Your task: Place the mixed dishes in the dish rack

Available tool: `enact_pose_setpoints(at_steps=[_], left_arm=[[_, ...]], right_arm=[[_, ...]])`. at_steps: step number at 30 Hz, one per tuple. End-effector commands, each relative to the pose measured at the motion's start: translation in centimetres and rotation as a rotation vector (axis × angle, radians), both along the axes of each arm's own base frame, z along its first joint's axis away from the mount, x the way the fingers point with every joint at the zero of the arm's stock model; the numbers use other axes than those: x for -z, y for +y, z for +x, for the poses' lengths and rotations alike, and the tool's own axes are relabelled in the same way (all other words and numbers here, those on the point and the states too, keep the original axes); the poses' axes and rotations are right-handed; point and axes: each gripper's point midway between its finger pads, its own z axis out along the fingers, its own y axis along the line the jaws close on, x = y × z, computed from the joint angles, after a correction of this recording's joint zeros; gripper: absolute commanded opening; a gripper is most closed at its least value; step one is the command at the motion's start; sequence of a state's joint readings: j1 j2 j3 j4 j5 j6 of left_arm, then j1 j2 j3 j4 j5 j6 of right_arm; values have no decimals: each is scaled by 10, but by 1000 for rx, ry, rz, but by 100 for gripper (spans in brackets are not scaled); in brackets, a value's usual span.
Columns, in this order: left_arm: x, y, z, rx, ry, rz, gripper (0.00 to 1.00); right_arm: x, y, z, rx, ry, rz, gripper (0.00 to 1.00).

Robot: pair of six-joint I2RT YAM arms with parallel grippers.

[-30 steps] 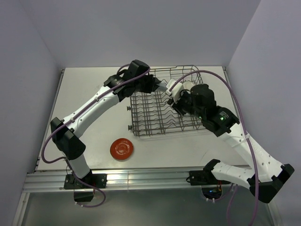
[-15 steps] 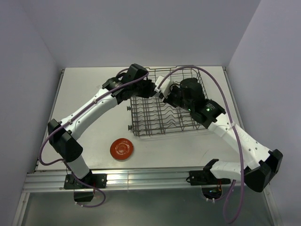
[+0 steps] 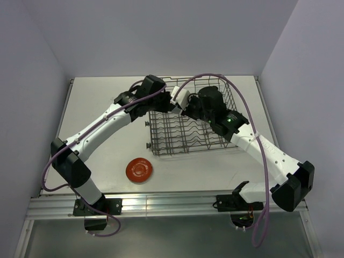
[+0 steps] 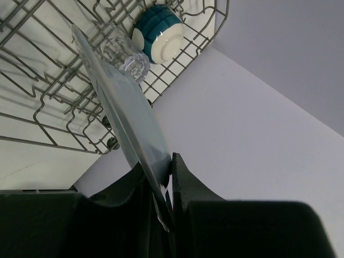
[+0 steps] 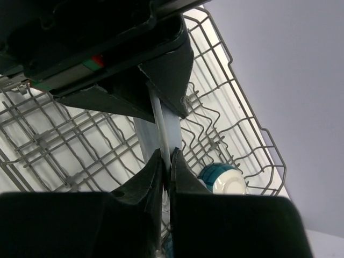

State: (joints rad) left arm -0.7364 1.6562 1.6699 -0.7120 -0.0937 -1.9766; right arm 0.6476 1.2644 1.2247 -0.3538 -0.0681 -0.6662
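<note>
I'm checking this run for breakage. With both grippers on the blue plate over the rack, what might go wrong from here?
1. The left gripper and right gripper both pinch the plate at its thin rim. If they pull differently, it may twist, slip or crack.
2. In the left wrist view the tilted plate looks close to the tumbler and bowl in the rack. Lowering it could knock them.
</note>
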Motion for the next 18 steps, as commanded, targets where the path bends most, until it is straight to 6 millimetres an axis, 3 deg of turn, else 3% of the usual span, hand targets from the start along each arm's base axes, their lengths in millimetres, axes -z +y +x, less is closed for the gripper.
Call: enact_pose_setpoints(at_steps=[1, 2, 5, 6, 8, 9, 11, 14, 18], left_arm=[[-69, 2, 4, -323, 190, -551, 0], [-65, 1, 5, -312, 177, -564, 1], [-55, 6, -1, -288, 165, -550, 28], [-55, 9, -4, -284, 161, -539, 42], [-47, 19, -6, -293, 163, -510, 62], [-49, 25, -9, -289, 147, -500, 83], [-41, 33, -12, -288, 144, -480, 96], [-37, 46, -17, -287, 141, -452, 99], [-44, 86, -17, -306, 68, -355, 99]], right_arm=[[-43, 4, 22, 55, -109, 91, 0], [-44, 5, 22, 61, -105, 98, 0], [-46, 7, 21, 51, -107, 108, 0], [-45, 7, 21, 48, -106, 111, 0], [-44, 7, 20, 45, -105, 110, 0], [-41, 7, 19, 45, -102, 107, 0], [-40, 5, 18, 44, -106, 106, 0], [-39, 2, 16, 43, -113, 85, 0], [-31, -9, 8, 17, -124, -34, 0]])
